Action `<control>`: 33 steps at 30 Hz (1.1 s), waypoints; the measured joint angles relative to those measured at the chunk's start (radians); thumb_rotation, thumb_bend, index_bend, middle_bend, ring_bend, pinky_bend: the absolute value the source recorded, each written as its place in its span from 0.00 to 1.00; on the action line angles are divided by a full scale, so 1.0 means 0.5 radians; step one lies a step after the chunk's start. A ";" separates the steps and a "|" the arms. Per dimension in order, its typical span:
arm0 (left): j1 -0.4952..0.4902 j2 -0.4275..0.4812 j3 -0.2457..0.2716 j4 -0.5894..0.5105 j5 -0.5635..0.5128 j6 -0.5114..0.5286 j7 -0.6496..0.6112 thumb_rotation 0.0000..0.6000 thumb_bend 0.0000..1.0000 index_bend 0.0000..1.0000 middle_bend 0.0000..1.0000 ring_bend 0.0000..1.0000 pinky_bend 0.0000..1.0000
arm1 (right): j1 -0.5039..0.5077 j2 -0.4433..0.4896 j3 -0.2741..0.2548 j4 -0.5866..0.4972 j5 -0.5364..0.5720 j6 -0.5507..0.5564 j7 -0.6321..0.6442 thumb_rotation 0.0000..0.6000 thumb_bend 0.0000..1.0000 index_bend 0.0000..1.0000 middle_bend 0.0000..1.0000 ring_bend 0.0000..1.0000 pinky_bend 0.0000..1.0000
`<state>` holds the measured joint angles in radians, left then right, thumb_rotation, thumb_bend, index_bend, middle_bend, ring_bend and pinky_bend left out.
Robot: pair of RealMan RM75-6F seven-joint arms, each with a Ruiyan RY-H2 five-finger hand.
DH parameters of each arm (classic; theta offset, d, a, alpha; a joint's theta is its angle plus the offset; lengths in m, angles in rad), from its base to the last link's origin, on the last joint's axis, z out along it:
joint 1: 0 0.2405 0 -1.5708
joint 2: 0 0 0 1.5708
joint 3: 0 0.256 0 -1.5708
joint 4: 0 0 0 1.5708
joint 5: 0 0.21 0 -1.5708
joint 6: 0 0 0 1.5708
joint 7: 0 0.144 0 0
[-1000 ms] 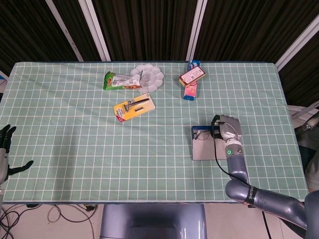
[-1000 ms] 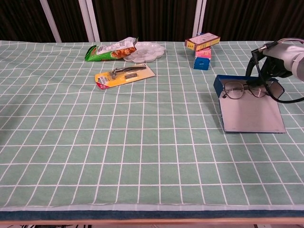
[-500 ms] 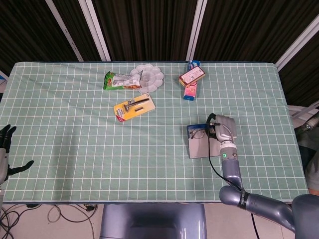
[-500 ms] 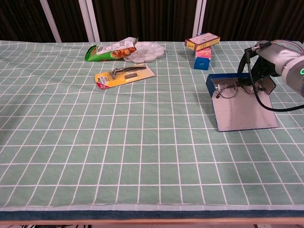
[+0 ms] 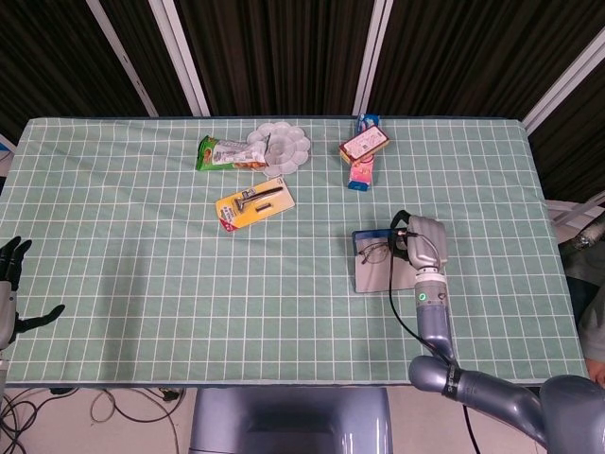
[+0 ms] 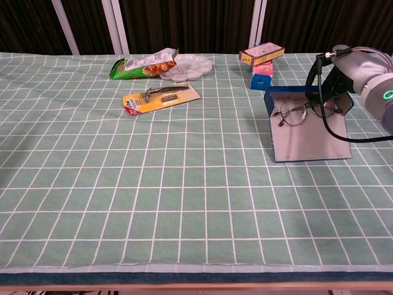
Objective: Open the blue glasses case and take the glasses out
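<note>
The blue glasses case (image 6: 307,140) is held open over the green checked cloth at the right, grey lining up and blue wall (image 6: 288,93) at its far end. The thin-framed glasses (image 6: 302,113) sit over that far end, and my right hand (image 6: 339,84) grips the case at their right side. From the head view, the case (image 5: 372,277), the glasses (image 5: 375,252) and the right hand (image 5: 422,244) are right of centre. My left hand (image 5: 11,284) hangs off the table's left edge, fingers apart and holding nothing.
At the back are a green snack bag (image 5: 219,153), a white paint palette (image 5: 282,146), a carded razor (image 5: 254,204) and stacked small boxes (image 5: 363,144). A black cable (image 6: 323,126) loops from the right hand over the case.
The right hand has moved left and toward the far side with the glasses. The open case has moved the same way. The left hand has stayed still.
</note>
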<state>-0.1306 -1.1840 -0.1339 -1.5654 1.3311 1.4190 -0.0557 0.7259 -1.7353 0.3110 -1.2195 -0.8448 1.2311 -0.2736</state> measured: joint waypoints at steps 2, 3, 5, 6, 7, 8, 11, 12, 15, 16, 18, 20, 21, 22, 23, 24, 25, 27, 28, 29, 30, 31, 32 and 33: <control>0.000 0.000 0.001 0.000 0.001 0.000 -0.001 1.00 0.02 0.00 0.00 0.00 0.00 | -0.009 -0.019 0.009 0.024 -0.031 0.008 0.015 1.00 0.48 0.66 1.00 1.00 1.00; 0.000 0.000 0.001 -0.001 0.002 0.000 -0.001 1.00 0.02 0.00 0.00 0.00 0.00 | -0.013 -0.027 0.013 0.033 -0.042 0.011 0.023 1.00 0.48 0.66 1.00 1.00 1.00; 0.000 0.001 0.001 -0.001 0.002 0.000 -0.002 1.00 0.02 0.00 0.00 0.00 0.00 | -0.023 -0.043 0.023 0.051 -0.065 0.019 0.042 1.00 0.48 0.66 1.00 1.00 1.00; 0.000 0.001 0.001 -0.001 0.003 0.000 -0.002 1.00 0.02 0.00 0.00 0.00 0.00 | -0.028 -0.049 0.027 0.058 -0.074 0.021 0.047 1.00 0.48 0.66 1.00 1.00 1.00; 0.000 0.001 0.001 -0.001 0.003 0.000 -0.003 1.00 0.02 0.00 0.00 0.00 0.00 | -0.033 -0.058 0.032 0.068 -0.082 0.022 0.053 1.00 0.48 0.66 1.00 1.00 1.00; 0.000 0.001 0.002 0.000 0.003 0.000 -0.004 1.00 0.02 0.00 0.00 0.00 0.00 | -0.038 -0.064 0.036 0.075 -0.088 0.022 0.055 1.00 0.48 0.66 1.00 1.00 1.00; 0.000 0.001 0.002 -0.001 0.004 -0.001 -0.006 1.00 0.02 0.00 0.00 0.00 0.00 | -0.049 -0.076 0.049 0.090 -0.098 0.014 0.051 1.00 0.48 0.66 1.00 1.00 1.00; -0.001 0.001 0.002 0.000 0.004 -0.001 -0.006 1.00 0.02 0.00 0.00 0.00 0.00 | -0.051 -0.078 0.050 0.092 -0.098 0.011 0.047 1.00 0.48 0.66 1.00 1.00 1.00; -0.001 0.002 0.003 -0.001 0.005 -0.003 -0.006 1.00 0.02 0.00 0.00 0.00 0.00 | -0.058 -0.080 0.055 0.095 -0.094 -0.002 0.024 1.00 0.48 0.66 1.00 1.00 1.00; -0.001 0.002 0.003 -0.001 0.005 -0.003 -0.007 1.00 0.02 0.00 0.00 0.00 0.00 | -0.061 -0.081 0.058 0.094 -0.087 -0.011 0.010 1.00 0.48 0.66 1.00 1.00 1.00; -0.001 0.003 0.005 -0.002 0.006 -0.005 -0.007 1.00 0.02 0.00 0.00 0.00 0.00 | -0.065 -0.081 0.065 0.094 -0.075 -0.025 -0.011 1.00 0.48 0.66 1.00 1.00 1.00; -0.001 0.004 0.005 -0.003 0.003 -0.008 -0.006 1.00 0.02 0.00 0.00 0.00 0.00 | -0.069 -0.081 0.070 0.096 -0.061 -0.038 -0.038 1.00 0.48 0.65 0.99 1.00 1.00; -0.001 0.005 0.005 -0.005 0.001 -0.009 -0.005 1.00 0.02 0.00 0.00 0.00 0.00 | -0.070 -0.081 0.072 0.097 -0.055 -0.044 -0.051 1.00 0.46 0.61 0.99 1.00 1.00; -0.001 0.005 0.005 -0.006 -0.001 -0.010 -0.005 1.00 0.02 0.00 0.00 0.00 0.00 | -0.071 -0.080 0.075 0.098 -0.044 -0.051 -0.071 1.00 0.44 0.56 0.99 1.00 1.00; -0.002 0.006 0.004 -0.008 -0.002 -0.010 -0.004 1.00 0.02 0.00 0.00 0.00 0.00 | -0.072 -0.080 0.078 0.097 -0.036 -0.057 -0.087 1.00 0.41 0.47 0.99 1.00 1.00; -0.002 0.006 0.003 -0.009 -0.003 -0.010 -0.004 1.00 0.02 0.00 0.00 0.00 0.00 | -0.072 -0.079 0.079 0.096 -0.028 -0.062 -0.105 1.00 0.37 0.37 0.99 1.00 1.00; -0.002 0.006 0.003 -0.009 -0.003 -0.011 -0.004 1.00 0.02 0.00 0.00 0.00 0.00 | -0.073 -0.077 0.080 0.093 -0.020 -0.068 -0.133 1.00 0.35 0.31 0.99 1.00 1.00; -0.003 0.006 0.003 -0.010 -0.002 -0.010 -0.003 1.00 0.02 0.00 0.00 0.00 0.00 | -0.073 -0.071 0.080 0.084 -0.007 -0.075 -0.178 1.00 0.29 0.16 0.99 0.99 1.00; -0.003 0.006 0.003 -0.010 -0.002 -0.010 -0.004 1.00 0.02 0.00 0.00 0.00 0.00 | -0.074 -0.067 0.081 0.073 0.002 -0.079 -0.209 1.00 0.28 0.13 0.99 0.99 1.00; -0.003 0.005 0.003 -0.010 -0.001 -0.009 -0.006 1.00 0.02 0.00 0.00 0.00 0.00 | -0.074 -0.063 0.083 0.061 0.009 -0.080 -0.232 1.00 0.27 0.11 0.99 0.99 1.00; -0.003 0.005 0.003 -0.011 0.000 -0.008 -0.006 1.00 0.02 0.00 0.00 0.00 0.00 | -0.075 -0.059 0.086 0.047 0.016 -0.081 -0.251 1.00 0.26 0.10 0.99 0.99 1.00; -0.003 0.005 0.003 -0.012 0.001 -0.008 -0.007 1.00 0.02 0.00 0.00 0.00 0.00 | -0.075 -0.053 0.090 0.027 0.025 -0.081 -0.271 1.00 0.26 0.09 0.99 0.99 1.00; -0.003 0.006 0.002 -0.012 0.001 -0.007 -0.008 1.00 0.02 0.00 0.00 0.00 0.00 | -0.076 -0.048 0.093 0.013 0.030 -0.080 -0.286 1.00 0.26 0.09 0.99 0.99 1.00; -0.002 0.006 0.002 -0.013 0.002 -0.006 -0.009 1.00 0.02 0.00 0.00 0.00 0.00 | -0.077 -0.043 0.095 -0.002 0.035 -0.080 -0.299 1.00 0.26 0.08 0.99 0.99 1.00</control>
<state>-0.1318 -1.1811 -0.1328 -1.5720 1.3321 1.4160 -0.0602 0.6873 -1.7569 0.3585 -1.2206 -0.8274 1.1912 -0.4229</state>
